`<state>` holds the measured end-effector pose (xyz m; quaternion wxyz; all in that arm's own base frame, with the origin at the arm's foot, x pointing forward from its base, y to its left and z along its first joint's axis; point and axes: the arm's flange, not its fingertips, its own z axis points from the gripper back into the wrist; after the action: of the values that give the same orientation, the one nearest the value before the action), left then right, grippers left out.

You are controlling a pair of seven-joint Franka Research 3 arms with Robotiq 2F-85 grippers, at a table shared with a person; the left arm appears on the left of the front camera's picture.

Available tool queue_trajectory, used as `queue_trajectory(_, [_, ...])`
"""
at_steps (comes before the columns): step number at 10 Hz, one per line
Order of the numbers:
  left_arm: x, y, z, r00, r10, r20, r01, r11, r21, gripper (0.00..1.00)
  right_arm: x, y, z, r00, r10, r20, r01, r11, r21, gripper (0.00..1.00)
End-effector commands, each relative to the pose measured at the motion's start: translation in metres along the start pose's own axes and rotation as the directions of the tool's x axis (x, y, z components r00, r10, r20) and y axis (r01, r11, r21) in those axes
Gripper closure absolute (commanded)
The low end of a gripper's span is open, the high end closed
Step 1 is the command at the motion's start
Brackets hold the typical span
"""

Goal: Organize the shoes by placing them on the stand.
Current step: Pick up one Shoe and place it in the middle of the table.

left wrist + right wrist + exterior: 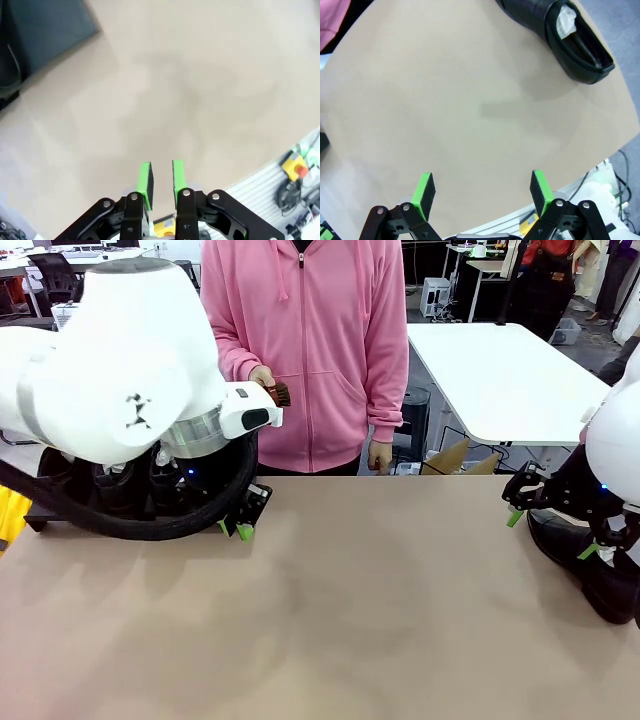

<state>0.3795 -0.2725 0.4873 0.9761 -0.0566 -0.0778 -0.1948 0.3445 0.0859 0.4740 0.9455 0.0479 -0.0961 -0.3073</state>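
The left gripper (161,177) is only a little way open, a narrow slit between its green pads (145,182), and it has hold of nothing. It hangs well above the table (350,620), just beside the near corner of the stand (50,30), a flat matte black slab whose visible corner is bare in the left wrist view. From the front, dark shapes sit on the stand behind the white arm and its black cable (150,530), too hidden to tell what they are.

The right gripper (482,192) is spread wide and holds nothing. It is well above the table near the right edge. One shoe (560,35) lies on the tabletop beyond it, glossy black with a rounded body, crumpled white paper (567,17) in its opening and its heel end close to the table's edge.

Smooth tan tabletop runs open between the two grippers. At the far edge a person in a pink hoodie holds a small brown brush (278,393) in one hand (262,377)
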Motion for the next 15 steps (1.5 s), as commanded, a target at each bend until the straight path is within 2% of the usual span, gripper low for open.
queue_trajectory(1, [-0.011, 0.024, 0.006, 0.999, 0.049, 0.008, -0.048, 0.997, -0.056, 0.75, 0.001, 0.000, 0.000, 1.000, 0.019, -0.005, -0.019, 1.000, 0.017, 0.00])
queue_trajectory(2, [0.000, 0.046, -0.004, 0.985, 0.171, 0.029, -0.169, 0.983, -0.077, 0.75, 0.001, 0.000, 0.000, 1.000, 0.019, -0.005, -0.019, 1.000, 0.017, 0.00])
queue_trajectory(3, [-0.004, 0.007, 0.005, 1.000, 0.013, -0.007, -0.013, 0.999, -0.031, 0.75, 0.001, 0.000, 0.000, 1.000, 0.019, -0.005, -0.019, 1.000, 0.017, 0.00])
queue_trajectory(4, [-0.004, 0.007, 0.005, 1.000, 0.013, -0.007, -0.013, 0.999, -0.031, 0.75, 0.000, 0.000, 0.000, 1.000, 0.000, 0.000, 0.000, 1.000, 0.000, 0.00])
queue_trajectory(6, [-0.004, 0.007, 0.005, 1.000, 0.013, -0.007, -0.013, 0.999, -0.031, 0.75, 0.021, -0.010, -0.026, 0.983, 0.124, -0.133, -0.129, 0.991, -0.035, 0.00])
queue_trajectory(7, [-0.004, 0.007, 0.005, 1.000, 0.013, -0.007, -0.013, 0.999, -0.031, 0.75, 0.037, -0.022, -0.030, 0.975, 0.156, -0.160, -0.166, 0.985, -0.046, 0.00])
queue_trajectory(9, [-0.004, 0.007, 0.005, 1.000, 0.013, -0.007, -0.013, 0.999, -0.031, 0.75, 0.070, -0.059, -0.037, 0.935, 0.242, -0.260, -0.245, 0.969, 0.021, 0.00])
queue_trajectory(10, [-0.004, 0.007, 0.005, 1.000, 0.013, -0.007, -0.013, 0.999, -0.031, 0.75, 0.083, -0.078, -0.045, 0.927, 0.238, -0.290, -0.240, 0.970, 0.028, 0.00])
queue_trajectory(11, [-0.004, 0.007, 0.005, 1.000, 0.013, -0.007, -0.013, 0.999, -0.031, 0.75, 0.087, -0.086, -0.051, 0.917, 0.277, -0.288, -0.281, 0.959, 0.026, 0.00])
queue_trajectory(12, [-0.004, 0.007, 0.005, 1.000, 0.013, -0.007, -0.013, 0.999, -0.031, 0.75, 0.100, -0.082, -0.059, 0.960, 0.196, -0.198, -0.219, 0.970, -0.104, 0.00])
queue_trajectory(13, [-0.004, 0.007, 0.005, 1.000, 0.013, -0.007, -0.013, 0.999, -0.031, 0.75, 0.077, -0.086, -0.056, 0.933, 0.238, -0.270, -0.237, 0.971, 0.037, 0.00])
queue_trajectory(15, [-0.004, 0.007, 0.005, 1.000, 0.013, -0.007, -0.013, 0.999, -0.031, 0.75, 0.077, -0.086, -0.056, 0.933, 0.238, -0.270, -0.237, 0.971, 0.037, 0.00])
